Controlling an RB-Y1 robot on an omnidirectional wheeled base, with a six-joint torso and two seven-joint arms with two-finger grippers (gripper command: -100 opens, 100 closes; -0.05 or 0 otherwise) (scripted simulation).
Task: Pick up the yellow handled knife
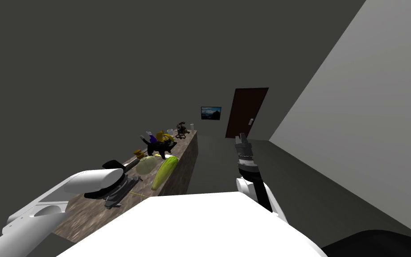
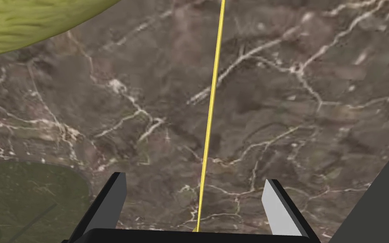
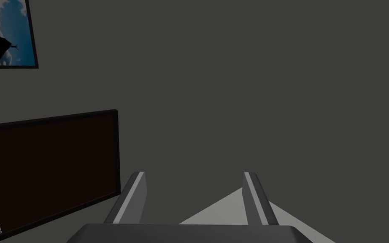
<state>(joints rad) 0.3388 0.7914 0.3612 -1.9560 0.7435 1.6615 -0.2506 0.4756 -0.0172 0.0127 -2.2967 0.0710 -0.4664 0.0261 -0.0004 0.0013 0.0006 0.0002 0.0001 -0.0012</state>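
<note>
text: none readable | labels: none | numbers: none | signs: none

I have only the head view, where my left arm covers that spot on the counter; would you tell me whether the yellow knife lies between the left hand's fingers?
Observer: Yes. In the left wrist view a thin yellow strip, apparently the knife edge-on, runs between the fingers of the left hand on the brown marbled counter.
Operator: Are those fingers open?
Observer: Open, one on each side of the strip, neither touching it.
Operator: And the other arm?
Observer: The right wrist view shows the right hand open, holding nothing.
</note>
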